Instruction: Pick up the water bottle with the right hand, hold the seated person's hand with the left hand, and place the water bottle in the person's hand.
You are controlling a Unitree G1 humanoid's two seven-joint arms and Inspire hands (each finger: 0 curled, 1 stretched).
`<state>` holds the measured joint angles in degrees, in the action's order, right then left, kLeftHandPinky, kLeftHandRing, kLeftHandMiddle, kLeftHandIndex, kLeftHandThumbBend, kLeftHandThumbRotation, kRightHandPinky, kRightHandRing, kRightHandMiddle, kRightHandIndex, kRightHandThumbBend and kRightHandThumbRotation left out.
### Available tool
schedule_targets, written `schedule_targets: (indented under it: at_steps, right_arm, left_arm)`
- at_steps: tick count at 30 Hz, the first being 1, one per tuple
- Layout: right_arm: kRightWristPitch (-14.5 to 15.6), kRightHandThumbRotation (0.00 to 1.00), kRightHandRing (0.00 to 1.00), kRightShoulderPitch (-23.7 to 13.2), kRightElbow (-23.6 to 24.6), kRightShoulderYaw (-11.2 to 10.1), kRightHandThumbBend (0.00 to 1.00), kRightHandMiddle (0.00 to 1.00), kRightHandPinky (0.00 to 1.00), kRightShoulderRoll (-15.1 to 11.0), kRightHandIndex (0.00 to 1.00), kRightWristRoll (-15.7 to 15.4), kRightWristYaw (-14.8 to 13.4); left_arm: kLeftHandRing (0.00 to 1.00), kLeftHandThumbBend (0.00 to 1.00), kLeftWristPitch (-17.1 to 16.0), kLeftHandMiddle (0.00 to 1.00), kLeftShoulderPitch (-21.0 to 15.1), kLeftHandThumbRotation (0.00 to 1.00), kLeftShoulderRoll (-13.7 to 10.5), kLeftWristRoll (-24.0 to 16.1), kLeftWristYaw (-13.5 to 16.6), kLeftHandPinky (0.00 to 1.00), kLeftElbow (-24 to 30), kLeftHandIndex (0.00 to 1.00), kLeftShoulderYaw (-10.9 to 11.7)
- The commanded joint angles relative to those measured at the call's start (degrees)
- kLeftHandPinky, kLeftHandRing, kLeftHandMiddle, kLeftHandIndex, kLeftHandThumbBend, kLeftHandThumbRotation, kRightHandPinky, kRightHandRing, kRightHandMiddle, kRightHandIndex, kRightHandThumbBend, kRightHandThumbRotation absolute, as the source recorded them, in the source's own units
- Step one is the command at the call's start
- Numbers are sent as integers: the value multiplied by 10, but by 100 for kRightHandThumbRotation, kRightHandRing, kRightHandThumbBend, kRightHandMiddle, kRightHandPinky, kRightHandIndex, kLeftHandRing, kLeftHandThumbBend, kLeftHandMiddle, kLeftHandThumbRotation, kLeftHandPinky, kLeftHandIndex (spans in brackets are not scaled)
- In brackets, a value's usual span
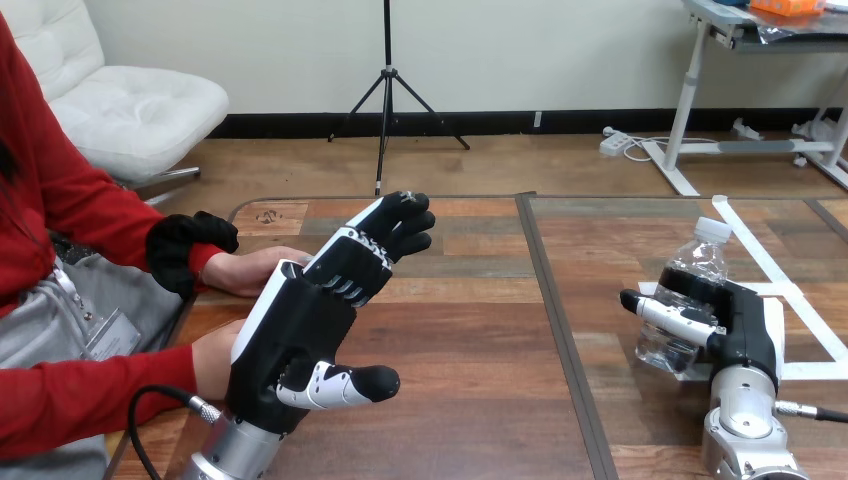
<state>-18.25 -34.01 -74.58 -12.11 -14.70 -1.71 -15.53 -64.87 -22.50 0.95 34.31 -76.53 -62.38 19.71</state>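
A clear water bottle (690,290) with a white cap stands upright on the table at the right. My right hand (745,322) is against its right side, with the thumb (668,318) curled across the bottle's front; the other fingers are hidden behind it. My left hand (300,330) is raised at the left, open, with straight fingers and the thumb spread. The person's hand (250,268) lies on the table just left of my left fingers, partly behind them; I cannot tell whether they touch. The person's other hand (210,362) shows lower down, behind my left palm.
White tape lines (762,255) and a white square under the bottle mark the table's right part. A dark seam (552,310) runs down the table's middle. The person sits at the table's left edge (232,215).
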Motion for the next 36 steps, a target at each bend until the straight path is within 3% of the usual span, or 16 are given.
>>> schedule_targets:
  at_steps: [1, 20, 27, 36]
  right_arm:
    - [-38, 0, 42, -25, 21, -14, 85, 48, 38, 11, 50, 19, 11]
    - [-87, 0, 38, -6, 81, -10, 81, 47, 30, 31, 49, 36, 44]
    - [-95, 0, 38, 12, 141, -4, 79, 47, 30, 40, 49, 39, 65]
    - [-78, 0, 37, 40, 228, 16, 79, 47, 30, 42, 48, 27, 80]
  left_arm:
    - [90, 98, -7, 91, -16, 49, 1, 8, 0, 87, 21, 89, 7]
    - [90, 99, 7, 91, -18, 46, 1, -2, 4, 88, 15, 89, 10]
    - [90, 99, 3, 91, -18, 46, 3, -9, 13, 88, 15, 88, 8]
    - [90, 99, -6, 91, -18, 45, 3, -23, 30, 88, 11, 89, 6]
